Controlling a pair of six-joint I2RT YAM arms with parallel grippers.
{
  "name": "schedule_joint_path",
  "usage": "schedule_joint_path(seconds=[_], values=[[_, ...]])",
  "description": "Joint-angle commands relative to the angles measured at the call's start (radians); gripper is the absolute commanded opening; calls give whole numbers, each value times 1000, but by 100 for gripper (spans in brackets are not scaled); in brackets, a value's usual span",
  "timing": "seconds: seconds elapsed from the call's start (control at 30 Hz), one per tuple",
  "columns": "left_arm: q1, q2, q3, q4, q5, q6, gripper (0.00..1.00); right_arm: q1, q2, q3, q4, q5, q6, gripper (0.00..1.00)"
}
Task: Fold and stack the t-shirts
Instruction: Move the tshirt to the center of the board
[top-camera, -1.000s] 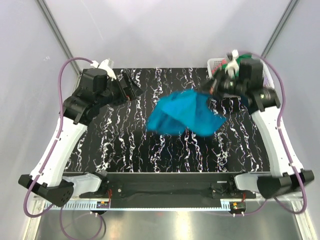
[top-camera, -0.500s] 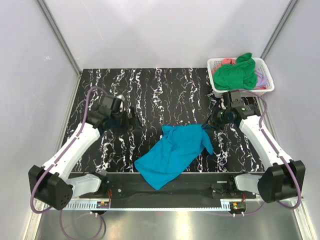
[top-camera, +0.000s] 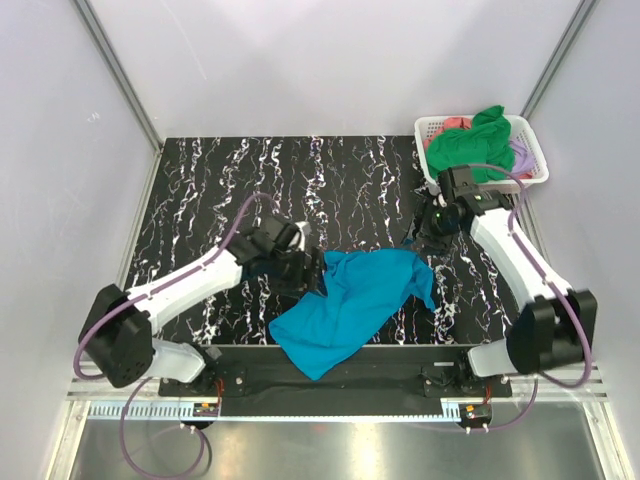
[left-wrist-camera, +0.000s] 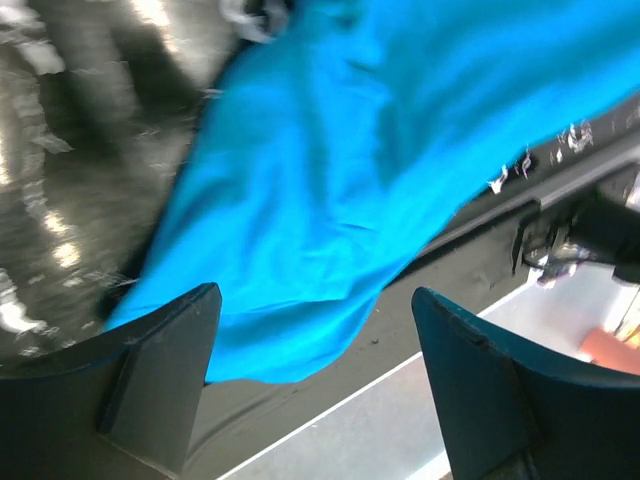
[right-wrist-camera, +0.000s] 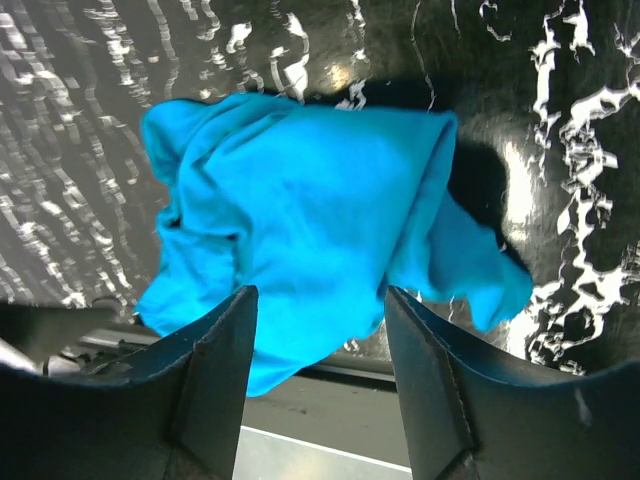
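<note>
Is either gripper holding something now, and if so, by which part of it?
Nothing is held. The left gripper and the right gripper are both open, and the crumpled teal-blue t-shirt lies free below them.

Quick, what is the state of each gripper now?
Left gripper: open, holding nothing, over the teal-blue t-shirt.
Right gripper: open, holding nothing.

Lab test cell: plain white wall panels (top-camera: 330, 60), alu frame posts (top-camera: 117, 70), black marbled bench (top-camera: 350, 180).

A crumpled teal-blue t-shirt (top-camera: 352, 305) sprawls unfolded at the table's near edge, other shirts (top-camera: 470, 145) heaped far right.
</note>
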Motion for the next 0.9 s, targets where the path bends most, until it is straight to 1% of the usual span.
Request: schedule_joint_path(seconds=[0.0,0.03,0.07,0.17,0.23,0.3,0.4,0.47,0.53,0.67,0.8,0.83,0.87], values=[[-86,25,23,90,8,5,82,-1,92,32,-15,9,-48,62],[-108,39,32,84,-18,11,81,-1,82,23,-11,5,-47,62],[-148,66,49,81,-79,18,80,-1,65,-10,-3,-5,-45,62],[-197,130,105,81,-162,41,78,-1,-20,-73,12,-6,-45,61],[-208,172,132,69,-196,43,73,0,-64,-100,5,3,-45,60],[-219,232,168,58,-204,40,68,-1,-83,-138,-2,4,-41,60],[-240,278,205,39,-234,55,66,0,-127,-178,1,1,-30,59],[-248,296,219,32,-265,60,58,-1,-153,-190,-5,1,-28,59],[-249,310,224,32,-276,58,55,-1,-173,-193,-14,4,-30,59],[-255,347,239,4,-282,63,56,-1,-198,-181,-32,12,-37,59],[-266,350,241,32,-259,63,56,-1,-196,-164,-44,17,-51,60],[-269,358,250,29,-253,63,56,-1,-196,-164,-45,18,-53,60],[-272,381,257,18,-253,61,48,-1,-196,-161,-46,18,-56,59]])
